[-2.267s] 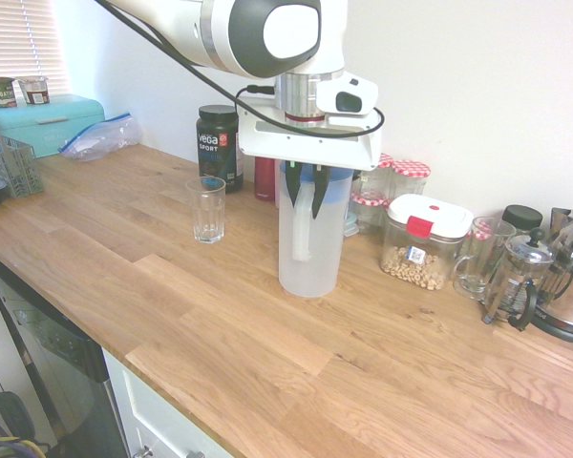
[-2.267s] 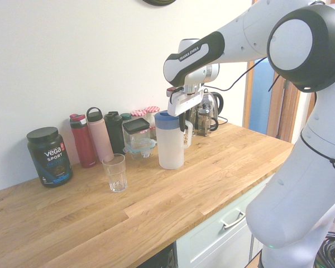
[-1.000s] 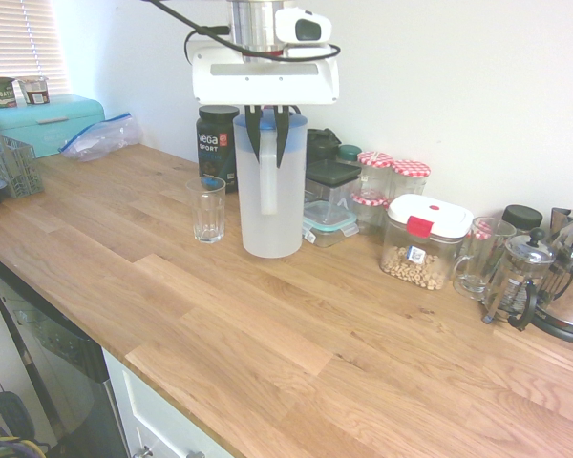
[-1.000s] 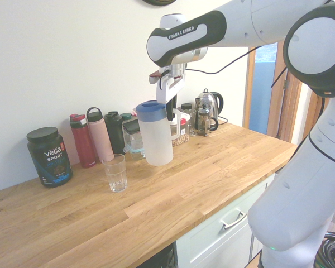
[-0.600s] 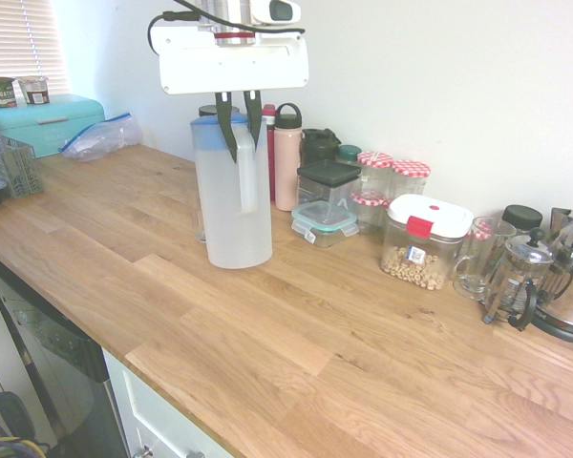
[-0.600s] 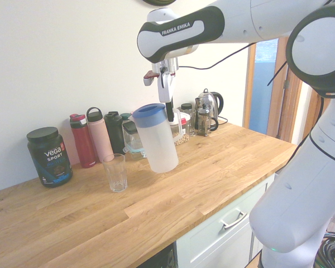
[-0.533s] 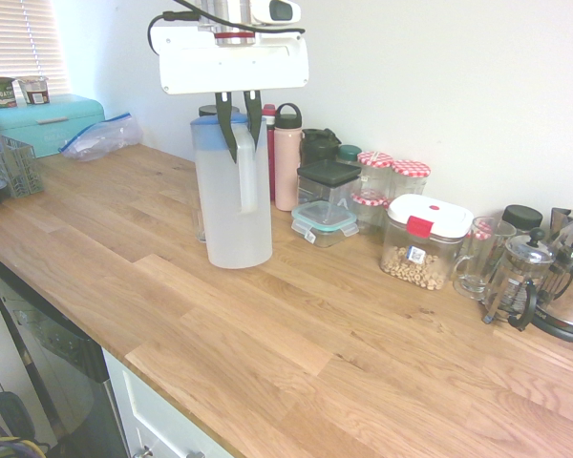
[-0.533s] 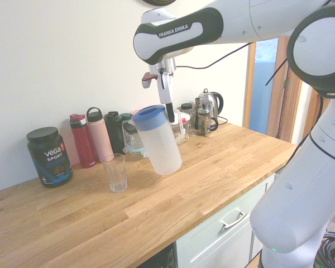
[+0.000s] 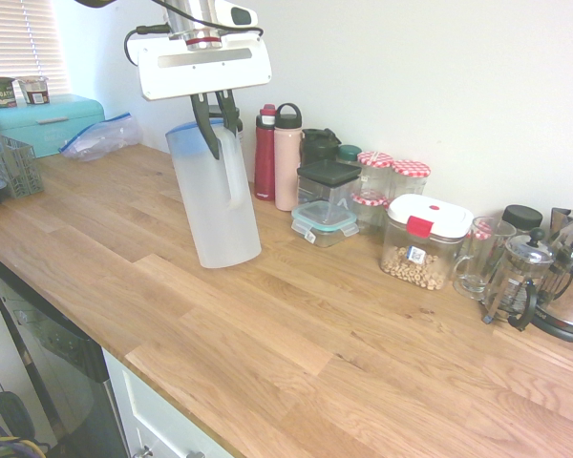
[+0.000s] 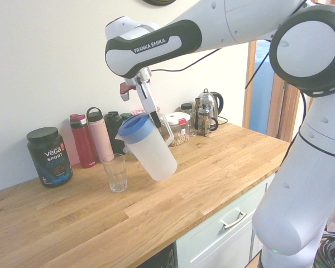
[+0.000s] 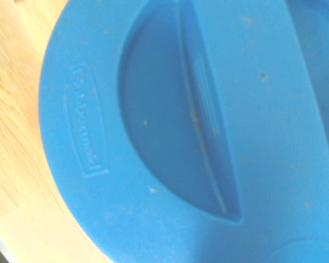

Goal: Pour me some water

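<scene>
Table: in the second exterior view, the wooden table [image 10: 223, 167] is carrying everything here but the jug.
Jug: the white jug [image 10: 156, 156] is leaning, its blue lid [image 10: 136, 128] pointing toward 11 o'clock.
Hand: the hand [image 9: 226, 143] is grasping the jug's handle [image 9: 235, 181].
Tub: the dark Vega tub [image 10: 49, 159] is standing at the jug's 9 o'clock.
Cereal box: the clear container [image 10: 180, 134] is sitting at its 2 o'clock.
Glass: the drinking glass [image 10: 116, 174] is waiting upright at its 8 o'clock.

"VEGA SPORT" on black tub [image 10: 49, 158], "FRANKA EMIKA" on white-and-black arm [image 10: 153, 46], partly blurred "Rubbermaid" embossed on blue lid [image 11: 88, 118]
</scene>
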You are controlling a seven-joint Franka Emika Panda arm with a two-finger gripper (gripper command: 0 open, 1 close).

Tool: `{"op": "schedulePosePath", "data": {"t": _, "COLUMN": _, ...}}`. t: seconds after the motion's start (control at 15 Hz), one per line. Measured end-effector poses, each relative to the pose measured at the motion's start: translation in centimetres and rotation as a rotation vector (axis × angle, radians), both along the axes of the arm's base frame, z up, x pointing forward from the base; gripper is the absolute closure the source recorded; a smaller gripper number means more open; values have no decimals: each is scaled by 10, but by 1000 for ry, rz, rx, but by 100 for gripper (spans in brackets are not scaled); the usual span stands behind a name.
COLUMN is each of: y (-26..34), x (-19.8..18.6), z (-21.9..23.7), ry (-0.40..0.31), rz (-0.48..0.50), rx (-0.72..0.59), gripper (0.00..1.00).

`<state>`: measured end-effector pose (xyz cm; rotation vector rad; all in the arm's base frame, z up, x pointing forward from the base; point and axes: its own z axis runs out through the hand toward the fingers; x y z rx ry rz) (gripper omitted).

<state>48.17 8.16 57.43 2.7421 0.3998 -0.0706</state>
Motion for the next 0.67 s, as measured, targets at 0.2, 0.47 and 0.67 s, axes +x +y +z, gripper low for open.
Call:
{"op": "schedulePosePath", "data": {"t": 0.2, "y": 15, "x": 9, "z": -7, "ry": -3, "rz": 34, "rx": -89, "gripper": 100}}
{"op": "schedulePosePath", "data": {"t": 0.47, "y": 29, "x": 22, "z": -27, "ry": -14, "rz": 76, "rx": -215, "gripper": 100}}
{"op": "schedulePosePath", "data": {"t": 0.67, "y": 42, "x": 29, "z": -37, "ry": -37, "rz": 106, "rx": -278, "gripper": 100}}
